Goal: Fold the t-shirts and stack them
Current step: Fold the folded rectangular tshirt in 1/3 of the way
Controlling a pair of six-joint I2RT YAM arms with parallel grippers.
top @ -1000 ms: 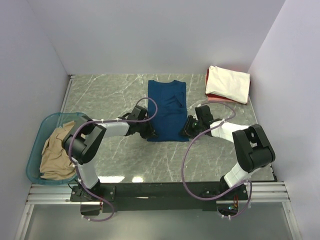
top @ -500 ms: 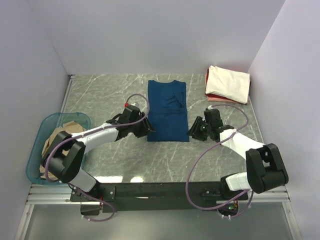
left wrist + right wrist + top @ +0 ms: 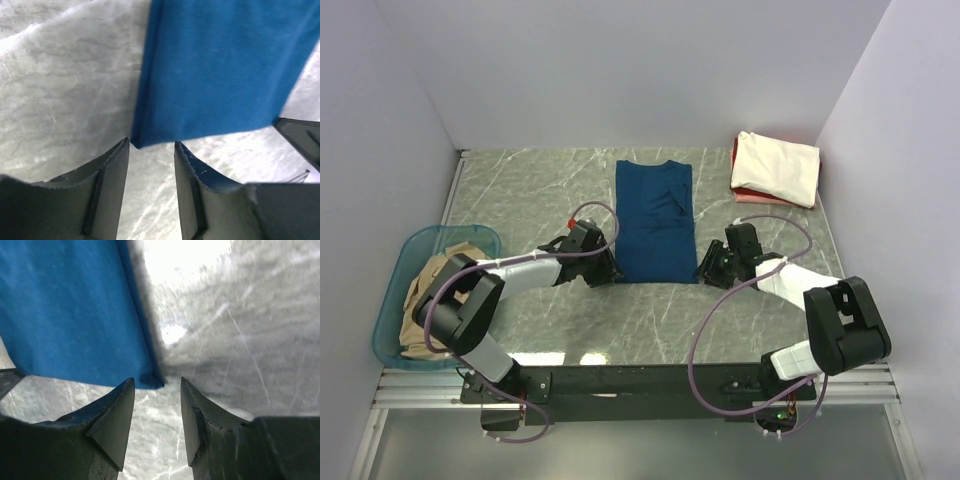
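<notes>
Both pincers were down on the near hem a second ago. Now they've pulled off to the corners and parted. Left arm's elbow has also swung low, out toward the left wall.

Near to far:
- Left pincer point(image 3: 151, 145): released, nothing between the jaws. It sits just near of the near-left corner of the navy t-shirt point(image 3: 656, 220). The corner lines up with the gap but isn't in it.
- Right pincer point(image 3: 157, 382): same, released and empty, with the near-right corner just ahead of the gap. It mirrors the left, which looks like setup for a two-corner pick. My read is that the next step folds the near hem up toward the collar.
- Navy t-shirt: flat mid-bench point(image 3: 540, 190), already a narrow strip with no sleeves showing, collar at the far end. Both wrist views show a doubled edge at the near corners. A grab has to catch every layer or the side folds will open.
- Tub point(image 3: 415, 240): near left, beside the bench. It holds a crumpled tan t-shirt point(image 3: 430, 310), probably queued for later.
- Far-right corner: cream t-shirt point(image 3: 775, 168) folded on top of a red t-shirt point(image 3: 750, 196), with only a red sliver showing at the near edge. That's the stack, and the navy one presumably ends up there.

No print visible on the navy cloth from any view.
</notes>
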